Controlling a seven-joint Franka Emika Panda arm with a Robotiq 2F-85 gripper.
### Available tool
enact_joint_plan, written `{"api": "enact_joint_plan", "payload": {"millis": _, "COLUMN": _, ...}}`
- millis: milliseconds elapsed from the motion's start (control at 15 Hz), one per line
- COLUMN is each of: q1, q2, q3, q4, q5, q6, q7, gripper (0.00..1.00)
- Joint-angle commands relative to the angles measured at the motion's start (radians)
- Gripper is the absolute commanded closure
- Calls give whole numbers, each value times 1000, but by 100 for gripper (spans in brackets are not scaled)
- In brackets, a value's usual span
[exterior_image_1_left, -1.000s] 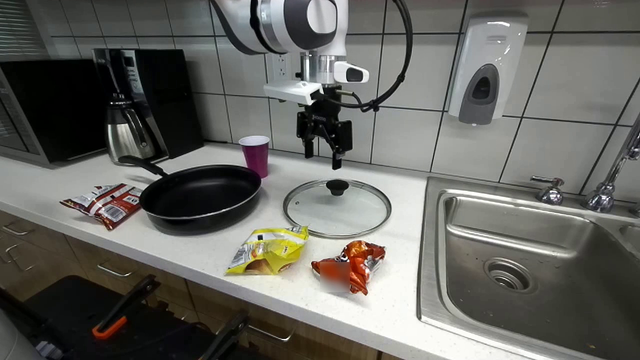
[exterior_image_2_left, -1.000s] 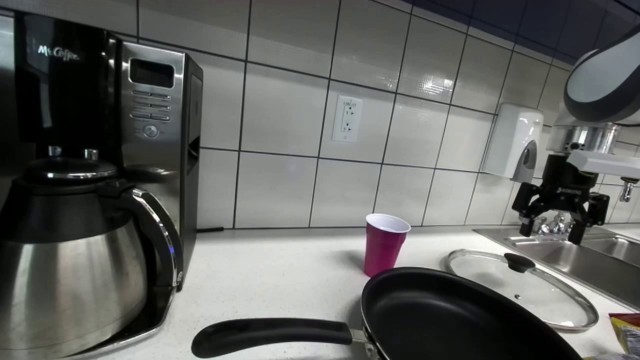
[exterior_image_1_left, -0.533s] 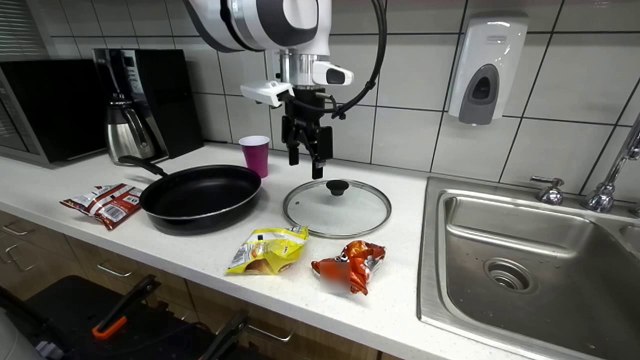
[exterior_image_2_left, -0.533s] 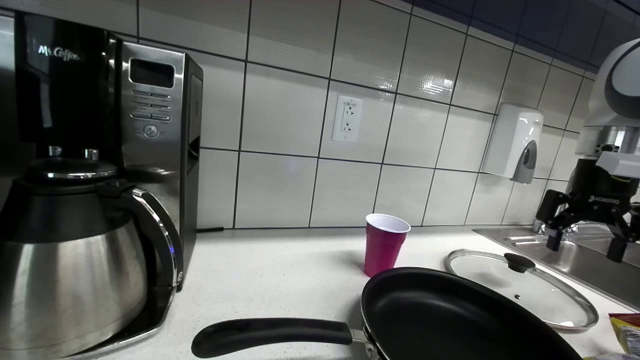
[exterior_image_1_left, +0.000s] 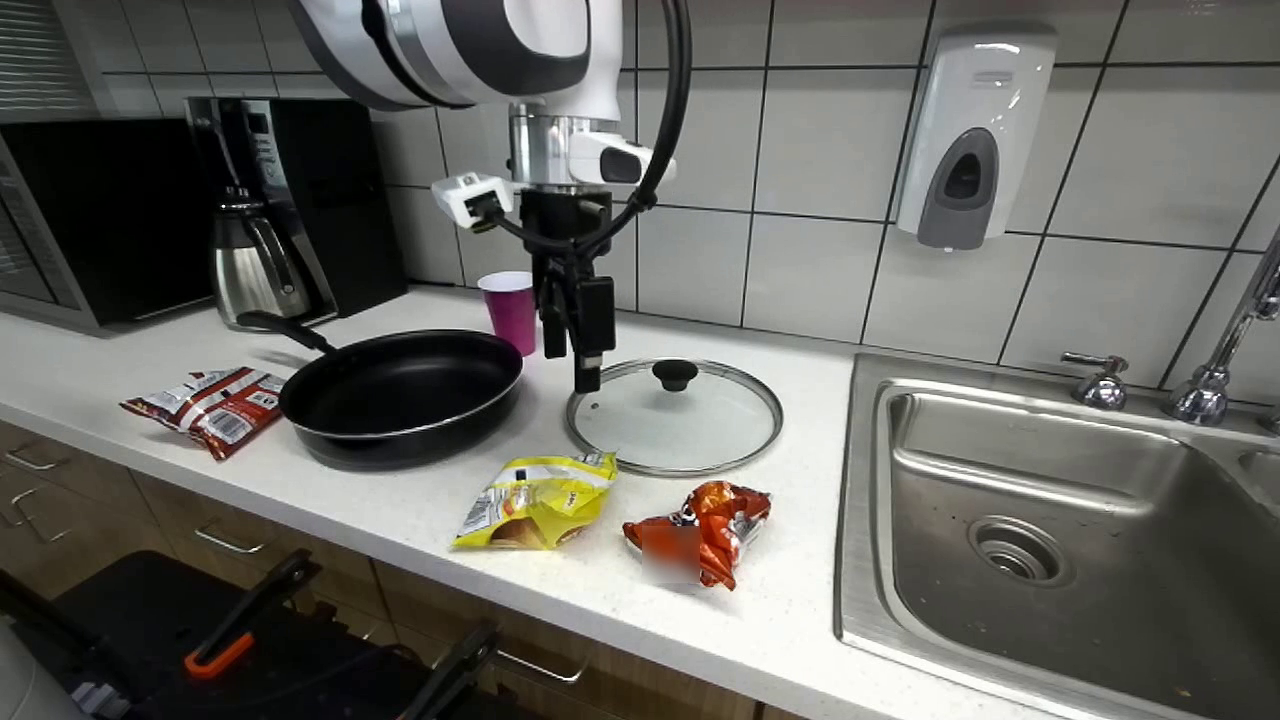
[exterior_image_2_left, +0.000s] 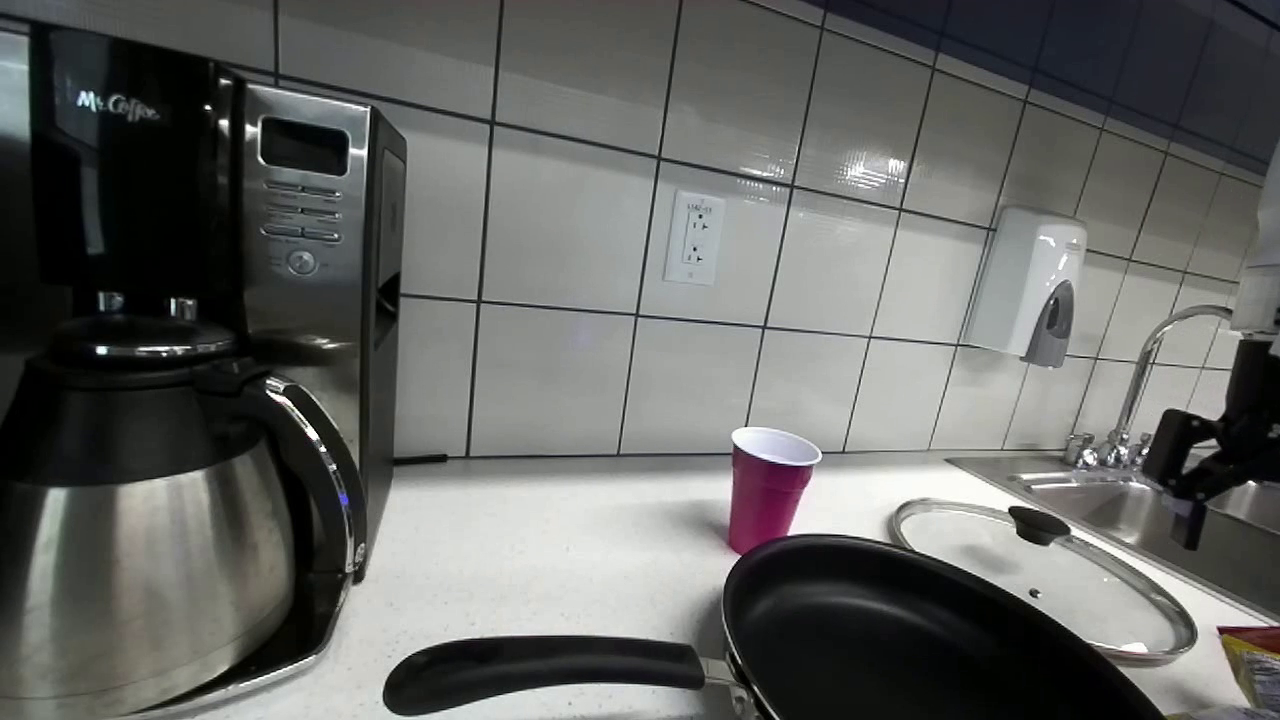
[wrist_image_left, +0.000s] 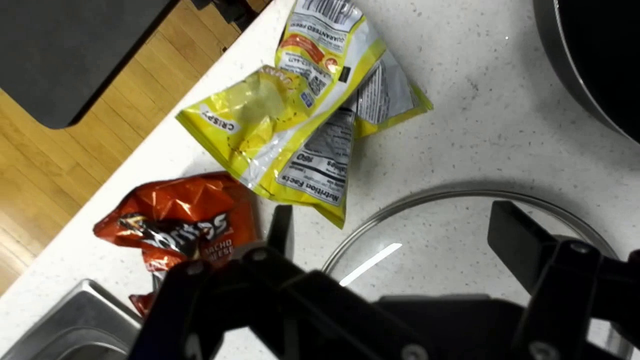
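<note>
My gripper (exterior_image_1_left: 571, 362) hangs open and pointing down over the counter, with nothing between its fingers. In the wrist view, its wide-apart fingertips (wrist_image_left: 517, 245) frame part of the glass lid (wrist_image_left: 425, 250), which lies flat below with its black knob (exterior_image_1_left: 675, 375) up. Beside the lid, towards the counter's front, lie a yellow snack bag (wrist_image_left: 300, 120) and a crumpled orange Doritos bag (wrist_image_left: 185, 210). A black frying pan (exterior_image_1_left: 400, 385) stands to the lid's other side, near a magenta cup (exterior_image_2_left: 770, 490). Only part of the gripper shows at the edge of an exterior view.
A dark red snack bag (exterior_image_1_left: 225, 405) lies past the pan, whose handle (exterior_image_2_left: 540, 670) points towards the coffee maker (exterior_image_2_left: 310, 260). A steel sink (exterior_image_1_left: 1050, 480) with a faucet (exterior_image_1_left: 1210, 385) is set into the counter. A soap dispenser (exterior_image_1_left: 980, 140) hangs on the tiled wall.
The open gripper has come forward from the wall, sliding leftward past the lid's knob in an exterior view. The bags, pan, lid and cup have stayed put.
</note>
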Motion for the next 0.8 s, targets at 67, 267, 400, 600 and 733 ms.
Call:
{"api": "enact_joint_plan", "payload": {"millis": 67, "q1": -48, "q2": -69, "q3": 24, "q4": -91, "q5": -20, "q6": 21, "q7": 98, "gripper": 0}}
{"api": "enact_joint_plan", "payload": {"millis": 267, "q1": -59, "q2": -51, "q3": 24, "q4": -107, "q5": -15, "q6": 41, "q7": 129, "gripper": 0}}
{"api": "enact_joint_plan", "payload": {"millis": 400, "q1": -63, "q2": -39, "q3": 27, "q4": -113, "q5": -15, "q6": 55, "q7": 159, "gripper": 0}}
{"api": "enact_joint_plan", "payload": {"millis": 600, "q1": -56, "q2": -15, "q3": 34, "q4": -115, "q5": -12, "q6": 65, "q7": 204, "gripper": 0}}
{"api": "enact_joint_plan", "payload": {"millis": 733, "q1": -54, "q2": 3, "q3": 38, "q4": -114, "q5": -15, "q6": 71, "q7": 236, "gripper": 0}}
